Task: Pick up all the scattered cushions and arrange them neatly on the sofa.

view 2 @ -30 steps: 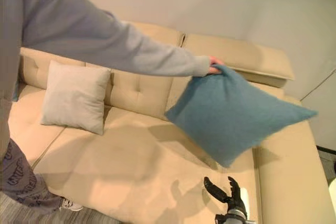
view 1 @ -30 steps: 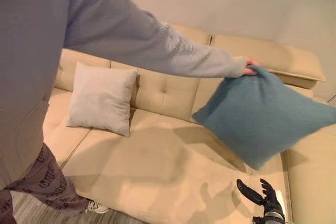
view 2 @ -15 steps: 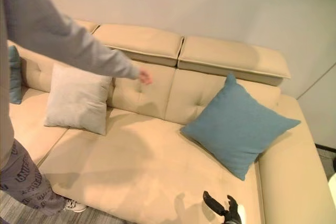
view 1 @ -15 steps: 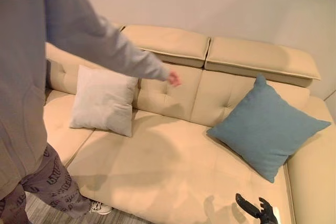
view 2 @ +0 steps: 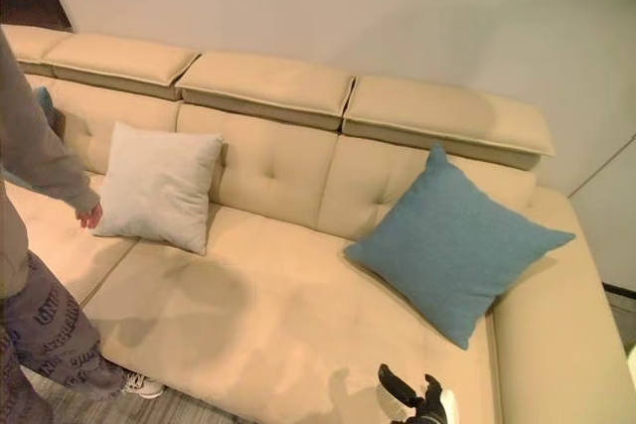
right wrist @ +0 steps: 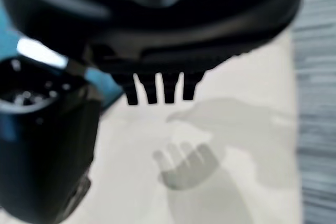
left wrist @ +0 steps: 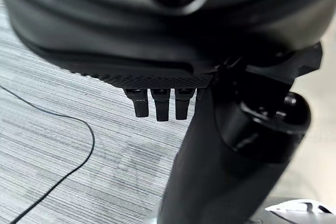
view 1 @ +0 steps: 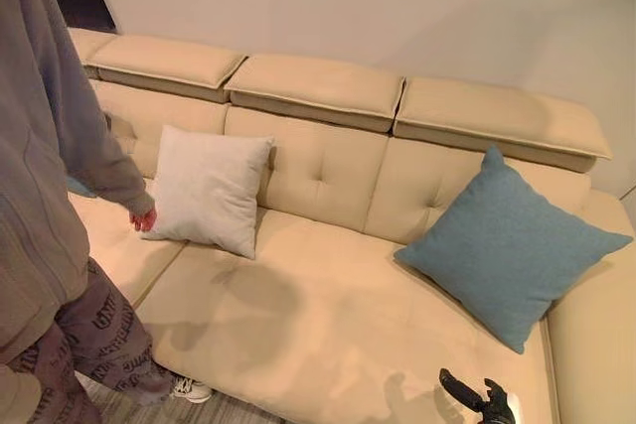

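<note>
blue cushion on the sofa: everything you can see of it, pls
The blue cushion is square, in a teal-blue woven-looking fabric, plump and whole. It stands on one corner like a diamond, leaning back against the sofa backrest at the robot's right end, its lower edges resting on the seat, the right corner toward the side section. Nothing holds it; the right hand hangs open over the seat's front edge, apart from it.

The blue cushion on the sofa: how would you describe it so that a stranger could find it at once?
Find the long beige sofa against the pale wall and go to its right end. There the blue cushion leans on the backrest, standing on one corner like a diamond. The white cushion further left sits nearly square, beside a person.
</note>
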`<state>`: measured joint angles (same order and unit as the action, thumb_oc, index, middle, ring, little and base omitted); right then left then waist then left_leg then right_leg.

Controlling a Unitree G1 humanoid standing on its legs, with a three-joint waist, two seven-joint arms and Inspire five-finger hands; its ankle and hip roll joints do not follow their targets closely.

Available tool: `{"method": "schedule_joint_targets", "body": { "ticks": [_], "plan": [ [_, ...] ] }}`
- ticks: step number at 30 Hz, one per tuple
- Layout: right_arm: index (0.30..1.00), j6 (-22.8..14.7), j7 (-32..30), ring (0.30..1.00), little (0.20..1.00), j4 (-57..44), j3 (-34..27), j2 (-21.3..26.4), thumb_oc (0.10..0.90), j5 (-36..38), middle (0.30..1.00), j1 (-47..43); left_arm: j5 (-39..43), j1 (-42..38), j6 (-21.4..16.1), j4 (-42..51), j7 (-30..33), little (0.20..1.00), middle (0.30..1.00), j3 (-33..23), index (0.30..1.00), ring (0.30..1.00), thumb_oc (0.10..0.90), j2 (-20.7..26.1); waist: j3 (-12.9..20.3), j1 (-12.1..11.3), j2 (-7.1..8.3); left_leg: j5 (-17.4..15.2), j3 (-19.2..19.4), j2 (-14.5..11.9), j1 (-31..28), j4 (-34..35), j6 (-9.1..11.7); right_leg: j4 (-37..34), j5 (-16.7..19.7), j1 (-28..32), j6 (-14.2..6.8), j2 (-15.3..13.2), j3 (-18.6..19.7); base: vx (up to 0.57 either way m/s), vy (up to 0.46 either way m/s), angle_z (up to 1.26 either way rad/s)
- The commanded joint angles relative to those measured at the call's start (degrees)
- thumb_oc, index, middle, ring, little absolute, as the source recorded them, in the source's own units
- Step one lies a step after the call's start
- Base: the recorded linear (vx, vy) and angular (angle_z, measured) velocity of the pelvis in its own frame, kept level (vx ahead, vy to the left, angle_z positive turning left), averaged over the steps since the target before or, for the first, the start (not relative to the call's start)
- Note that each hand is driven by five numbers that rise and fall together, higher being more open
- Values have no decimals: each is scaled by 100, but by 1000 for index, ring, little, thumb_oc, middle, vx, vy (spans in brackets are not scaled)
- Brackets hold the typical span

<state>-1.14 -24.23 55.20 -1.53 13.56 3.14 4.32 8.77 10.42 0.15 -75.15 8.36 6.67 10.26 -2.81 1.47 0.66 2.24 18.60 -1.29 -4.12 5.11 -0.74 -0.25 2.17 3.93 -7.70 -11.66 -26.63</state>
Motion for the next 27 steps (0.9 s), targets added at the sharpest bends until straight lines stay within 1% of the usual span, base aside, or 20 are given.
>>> {"method": "schedule_joint_targets", "body": {
  "ticks": [1,4,6,7,8,9,10,11,13,15,17,18,20,21,22,23,24,25,26,27],
  "plan": [
    [900,-348,-230,900,900,-399,-44,487,800,91,900,-405,-104,-461,-305,19,102,900,900,2,900,900,800,-203,-31,-75,-23,-1269,-312,61,-378,-266,-71,501,-375,-221,-174,-76,-59,20,-19,4],
    [900,-360,-283,900,900,-988,-142,546,800,1,900,-394,-71,-564,-323,173,105,900,900,104,900,900,800,-209,-174,7,-58,-1302,-214,-42,-286,-427,-113,1349,-409,-584,-213,-205,-103,-40,17,2],
    [900,-390,-358,900,900,-1404,-305,573,800,-28,900,-328,-92,-696,-320,213,172,900,900,211,900,900,800,-169,-327,158,-100,-1380,-94,-131,-231,-658,-147,2093,-403,-923,-383,-406,-9,-53,-28,-9],
    [900,-429,-415,900,900,-1533,-394,567,800,11,900,-335,-54,-724,-314,211,217,900,900,187,900,900,800,-138,-358,199,-122,-1371,-6,-188,-199,-769,-144,2163,-318,-946,-402,-536,-80,-3,-106,-24],
    [900,-429,-486,900,900,-1635,-472,562,800,31,900,-306,-17,-765,-304,207,270,900,900,157,900,900,800,-115,-390,192,-157,-1463,66,-247,-203,-882,-131,2238,-329,-918,-421,-705,-140,-13,-223,-28],
    [900,-437,-579,900,900,-1706,-604,545,800,92,900,-287,183,-903,-315,244,374,900,900,-10,900,900,800,-18,-393,135,-262,-1511,352,-425,-200,-998,-66,2217,-78,-795,-375,-1293,-640,0,-271,-34],
    [900,-419,-613,900,900,-1663,-595,528,800,69,900,-308,273,-969,-336,268,383,900,900,-64,900,900,800,10,-372,106,-267,-1532,474,-472,-196,-1014,-23,2097,16,-657,-362,-1502,-843,6,-346,-43],
    [900,-383,-647,900,900,-1549,-580,505,800,59,900,-321,326,-1040,-351,332,401,900,900,-63,900,900,800,44,-342,123,-225,-1539,455,-488,-184,-1037,20,1901,29,-533,-332,-1467,-776,91,-325,-69],
    [900,-337,-657,900,900,-1453,-595,515,800,102,900,-306,355,-1099,-376,476,446,900,900,-64,900,900,800,92,-195,148,-152,-1544,535,-608,-220,-1213,123,1477,-209,-391,-308,-1191,-596,178,-342,-65],
    [900,-353,-635,900,900,-1404,-535,558,800,100,900,-268,377,-1069,-376,443,505,900,900,-56,900,900,800,68,-124,191,-161,-1498,651,-861,-258,-1435,263,1313,-406,-397,-228,-877,-508,167,-366,-60],
    [900,-382,-622,900,900,-1440,-508,642,800,74,900,-153,469,-1048,-374,382,527,900,900,-128,900,900,800,32,-78,282,-172,-1320,795,-1183,-312,-1635,435,1153,-594,-370,-77,-512,-477,138,-362,-56],
    [900,-396,-637,900,900,-1468,-508,673,800,81,900,-136,547,-1063,-377,379,534,900,900,-160,900,900,800,19,-92,292,-175,-1198,797,-1316,-267,-1835,491,1044,-668,-317,-2,-367,-474,115,-358,-34],
    [900,-424,-632,900,900,-1489,-406,749,800,40,900,-87,763,-1164,-392,425,515,900,900,-216,900,900,800,-13,-126,280,-156,-583,719,-1738,-105,-2321,724,640,-829,-113,242,129,-402,98,-368,-58],
    [900,-409,-597,900,900,-1531,-366,747,800,68,900,-56,844,-1200,-406,470,472,900,900,-220,900,900,800,-20,-172,244,-127,-379,620,-1826,11,-2602,720,552,-869,-49,332,232,-313,61,-313,-65],
    [900,-402,-581,900,900,-1561,-367,763,800,77,900,2,865,-1240,-413,495,442,900,900,-190,900,900,800,-25,-226,208,-92,-307,443,-1897,199,-2949,709,430,-881,29,425,348,-271,37,-243,-69],
    [900,-398,-543,900,900,-1642,-335,809,800,39,900,25,809,-1275,-416,503,449,900,900,-137,900,900,800,-26,-271,143,-42,-375,151,-1764,429,-3165,667,350,-872,53,469,401,-156,16,-184,-68],
    [900,-382,-496,900,900,-1725,-219,828,800,-45,900,-5,795,-1281,-431,482,449,900,900,-97,900,900,800,-60,-304,75,-12,-620,-245,-1441,560,-3084,583,310,-862,10,445,422,37,40,-106,-73],
    [900,-386,-464,900,900,-1755,-99,850,800,-79,900,-76,753,-1247,-437,461,489,900,900,-48,900,900,800,-95,-335,-70,34,-893,-823,-941,696,-2978,515,282,-837,-30,413,461,268,-10,-40,-89],
    [900,-441,-422,900,900,-1748,-12,843,800,-64,900,-141,752,-1259,-445,433,499,900,900,-2,900,900,800,-145,-369,-133,107,-963,-1079,-612,774,-2771,399,277,-763,-96,409,397,366,1,-49,-111],
    [900,-482,-421,900,900,-1684,64,811,800,-25,900,-205,757,-1292,-449,371,522,900,900,41,900,900,800,-183,-387,-178,142,-1125,-1209,-420,728,-2471,362,208,-761,-98,362,424,459,-29,-23,-106]
  ]
}}
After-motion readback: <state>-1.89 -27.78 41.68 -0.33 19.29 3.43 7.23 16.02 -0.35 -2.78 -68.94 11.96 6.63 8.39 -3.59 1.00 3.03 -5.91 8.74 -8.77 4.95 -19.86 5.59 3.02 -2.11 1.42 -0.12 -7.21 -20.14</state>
